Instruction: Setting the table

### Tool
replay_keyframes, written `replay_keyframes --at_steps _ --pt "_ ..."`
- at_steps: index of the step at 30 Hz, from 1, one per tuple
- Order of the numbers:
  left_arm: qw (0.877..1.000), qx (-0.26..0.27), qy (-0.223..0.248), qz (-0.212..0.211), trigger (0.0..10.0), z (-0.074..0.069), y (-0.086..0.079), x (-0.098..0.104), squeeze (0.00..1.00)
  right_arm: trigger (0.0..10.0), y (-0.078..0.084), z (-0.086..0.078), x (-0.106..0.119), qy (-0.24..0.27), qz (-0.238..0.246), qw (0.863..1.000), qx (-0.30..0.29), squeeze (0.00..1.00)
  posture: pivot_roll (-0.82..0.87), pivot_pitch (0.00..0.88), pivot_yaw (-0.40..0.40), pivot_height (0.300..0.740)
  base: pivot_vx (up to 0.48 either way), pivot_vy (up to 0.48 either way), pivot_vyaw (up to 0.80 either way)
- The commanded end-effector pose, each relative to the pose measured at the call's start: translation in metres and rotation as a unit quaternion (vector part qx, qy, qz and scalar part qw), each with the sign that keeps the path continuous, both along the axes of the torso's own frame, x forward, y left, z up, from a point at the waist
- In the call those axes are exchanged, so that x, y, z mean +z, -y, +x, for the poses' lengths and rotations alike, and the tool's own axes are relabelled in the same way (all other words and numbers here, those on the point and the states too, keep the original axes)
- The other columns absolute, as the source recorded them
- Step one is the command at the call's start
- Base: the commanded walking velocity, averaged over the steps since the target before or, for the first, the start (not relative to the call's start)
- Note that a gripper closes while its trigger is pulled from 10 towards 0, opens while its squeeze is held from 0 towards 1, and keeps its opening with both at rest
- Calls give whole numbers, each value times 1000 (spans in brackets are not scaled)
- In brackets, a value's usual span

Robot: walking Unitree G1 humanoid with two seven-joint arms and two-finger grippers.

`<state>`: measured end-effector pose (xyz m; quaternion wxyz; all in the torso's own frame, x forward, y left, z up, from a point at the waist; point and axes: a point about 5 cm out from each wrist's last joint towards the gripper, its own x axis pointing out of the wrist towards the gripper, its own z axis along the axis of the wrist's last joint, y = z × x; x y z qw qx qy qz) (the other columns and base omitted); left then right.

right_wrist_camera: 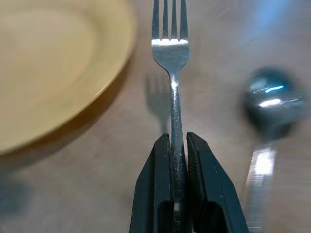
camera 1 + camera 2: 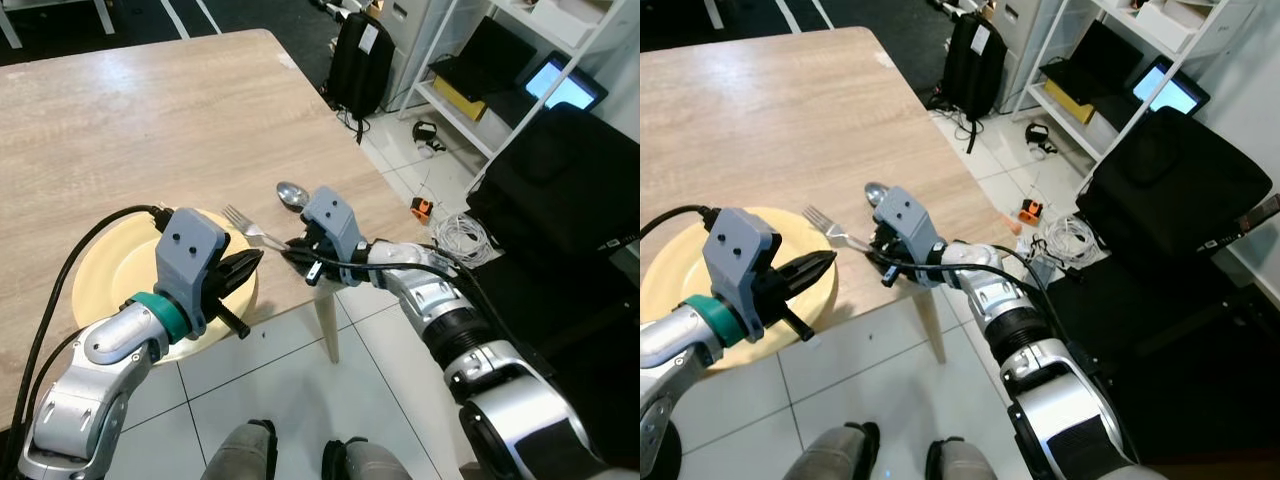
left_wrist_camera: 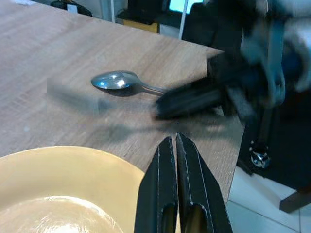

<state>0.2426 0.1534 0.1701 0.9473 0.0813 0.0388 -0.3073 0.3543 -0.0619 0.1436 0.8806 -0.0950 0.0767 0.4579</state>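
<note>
A pale yellow plate (image 2: 110,270) sits near the front edge of the wooden table (image 2: 150,120). My right gripper (image 2: 296,247) is shut on the handle of a silver fork (image 2: 246,226), whose tines point toward the plate's right rim. The fork (image 1: 171,48) hovers just above the wood between the plate (image 1: 53,63) and a silver spoon (image 2: 292,194) lying to its right. My left gripper (image 2: 250,264) is shut and empty, its fingertips over the plate's right rim. In the left wrist view the spoon (image 3: 115,80) lies beyond the shut fingers (image 3: 167,189).
The table's front right corner and a leg (image 2: 327,320) stand over a white tiled floor. A black bag (image 2: 360,60), a shelf with screens (image 2: 520,70), a black chair (image 2: 570,190) and coiled cables (image 2: 455,235) crowd the right side.
</note>
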Motion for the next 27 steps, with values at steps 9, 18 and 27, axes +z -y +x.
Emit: replay_keyframes --at_steps 9,18,27 --pt "1000 -3 -16 -7 10000 0 4 -5 0 10000 46 29 49 70 47 984 -156 0 124 70 -35 740 0 0 0" --pt "1000 -8 -16 -8 10000 1 6 -5 0 10000 72 23 2 13 -41 975 -217 0 126 66 -38 740 0 0 0" --pt "1000 -11 -23 -9 10000 1 8 -8 0 10000 50 12 -6 -56 60 972 -221 0 112 57 -30 740 0 0 0"
